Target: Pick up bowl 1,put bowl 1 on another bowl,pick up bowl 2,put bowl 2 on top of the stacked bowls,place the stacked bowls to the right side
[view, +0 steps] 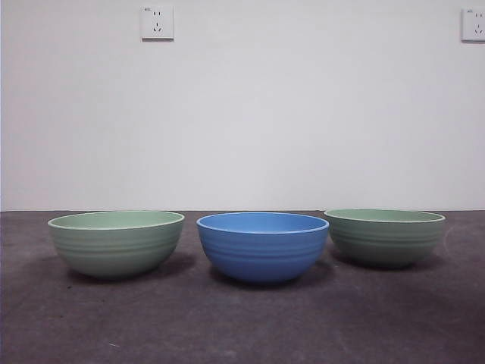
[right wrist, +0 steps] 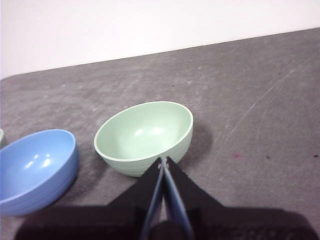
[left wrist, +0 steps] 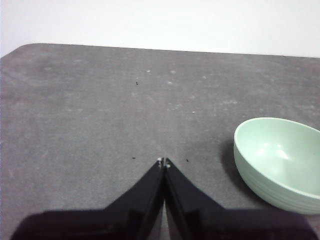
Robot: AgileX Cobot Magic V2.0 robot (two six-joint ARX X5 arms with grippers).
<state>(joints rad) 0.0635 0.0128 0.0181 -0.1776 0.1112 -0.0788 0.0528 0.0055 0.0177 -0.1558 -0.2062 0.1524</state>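
Three ribbed round bowls sit apart in a row on the dark grey counter (view: 242,326), none stacked yet: a pale green ribbed bowl on the left (view: 117,242), the round blue ribbed bowl (view: 262,246) in the middle and slightly nearer the counter's front edge, and a second pale green ribbed bowl on the right (view: 384,236). The left gripper (left wrist: 164,161) hangs over bare counter with its jaws clenched on nothing; the left green bowl (left wrist: 280,162) lies off to one side of it, near but not under the jaws. The right gripper (right wrist: 163,160), jaws likewise pressed together and empty, hovers short of the right green bowl (right wrist: 144,135), with the blue bowl (right wrist: 35,167) beside that one. By my reading the right arm is the nearer to a bowl, so its jaws must part before taking that bowl's rim
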